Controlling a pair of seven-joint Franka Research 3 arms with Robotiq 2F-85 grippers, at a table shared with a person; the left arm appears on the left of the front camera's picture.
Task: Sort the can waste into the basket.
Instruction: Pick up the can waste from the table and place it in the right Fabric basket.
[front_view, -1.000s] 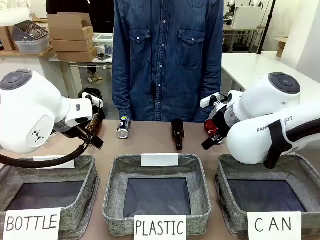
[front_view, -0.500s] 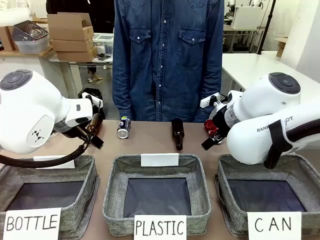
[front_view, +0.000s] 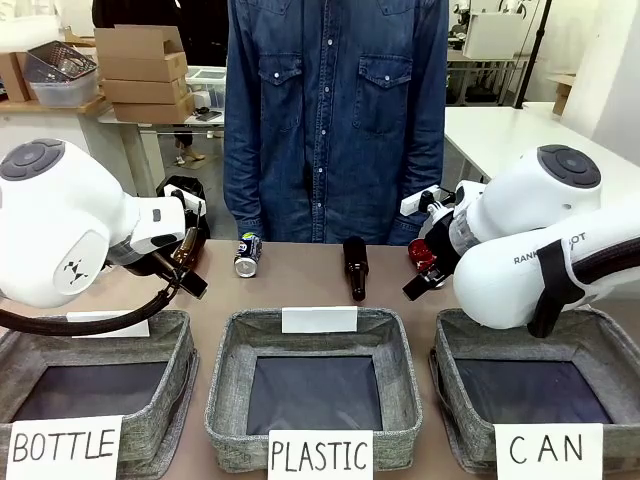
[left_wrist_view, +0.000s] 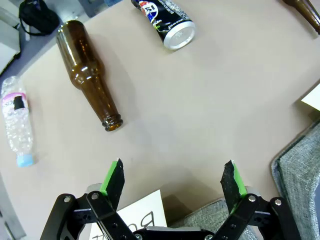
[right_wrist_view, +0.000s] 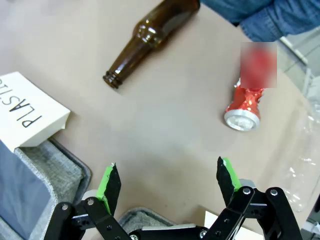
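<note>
A black-and-silver can (front_view: 247, 254) lies on its side on the tan table in front of the person; it is also at the top of the left wrist view (left_wrist_view: 167, 22). The red can (front_view: 421, 254) lies behind my right arm, its silver end facing my right gripper (right_wrist_view: 167, 170). That gripper hangs open and empty above the table, short of the red can (right_wrist_view: 244, 107). My left gripper (left_wrist_view: 173, 170) is open and empty too, over bare table well short of the black can. The grey basket (front_view: 467, 436) signed CAN stands at front right, with nothing in it.
A brown bottle (front_view: 355, 266) lies mid-table; another brown bottle (left_wrist_view: 90, 75) and a clear plastic bottle (left_wrist_view: 17, 122) lie near my left gripper. A clear bottle (right_wrist_view: 300, 165) lies right of the red can. Baskets signed PLASTIC (front_view: 232, 405) and BOTTLE (front_view: 165, 400) stand at the front.
</note>
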